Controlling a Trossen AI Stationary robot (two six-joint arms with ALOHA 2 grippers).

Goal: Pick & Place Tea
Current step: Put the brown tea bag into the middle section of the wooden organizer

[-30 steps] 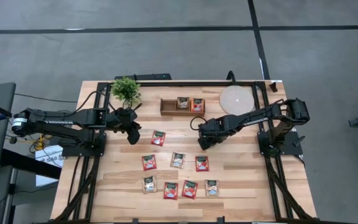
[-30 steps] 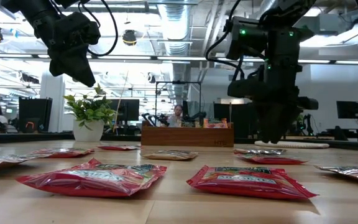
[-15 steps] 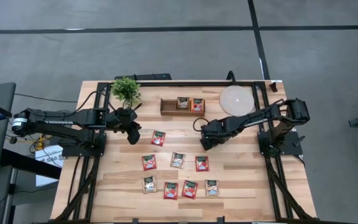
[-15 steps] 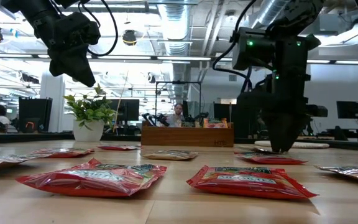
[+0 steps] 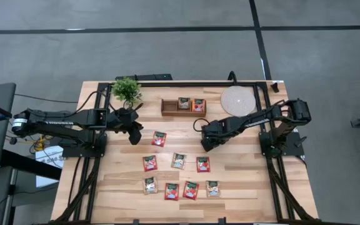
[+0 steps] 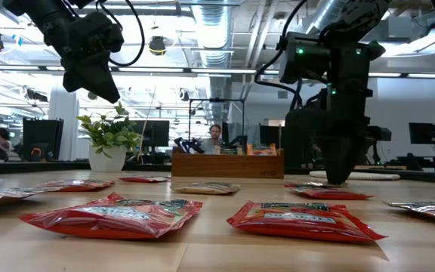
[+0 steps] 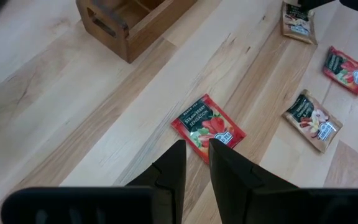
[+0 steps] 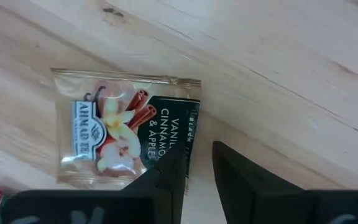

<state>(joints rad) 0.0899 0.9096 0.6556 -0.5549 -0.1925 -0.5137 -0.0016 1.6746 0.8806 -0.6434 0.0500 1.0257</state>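
Observation:
Several tea sachets lie flat on the wooden table [image 5: 242, 181], most of them red [image 5: 203, 164], some beige [image 5: 179, 160]. My right gripper [image 8: 197, 165] points straight down with its tips at table height [image 6: 337, 180], beside one beige sachet [image 8: 126, 130] that the arm hides in the high view. A narrow gap shows between its fingers, and one finger [image 8: 173, 168] overlaps the sachet's label-side edge. My left gripper [image 5: 134, 136] hangs high over the table's left part, narrowly open and empty, slanting down toward a red sachet [image 7: 207, 127]. My right gripper comes from above, pointing down, at the beige sachet's label-side edge [image 8: 190, 134]. One fingertip stands over that edge and the other over bare wood. I cannot tell whether it touches. The sachet lies flat on the table.
A wooden box [image 5: 167, 107] with two sachets in it stands at the far middle. A potted plant [image 5: 127, 90] is at the far left and a round pale disc [image 5: 237, 100] at the far right. A red sachet [image 6: 327, 193] lies just nearer than my right gripper.
My right gripper has sunk from a little above the table until its tips reach table height at the beige sachet. The sachets have stayed where they were.

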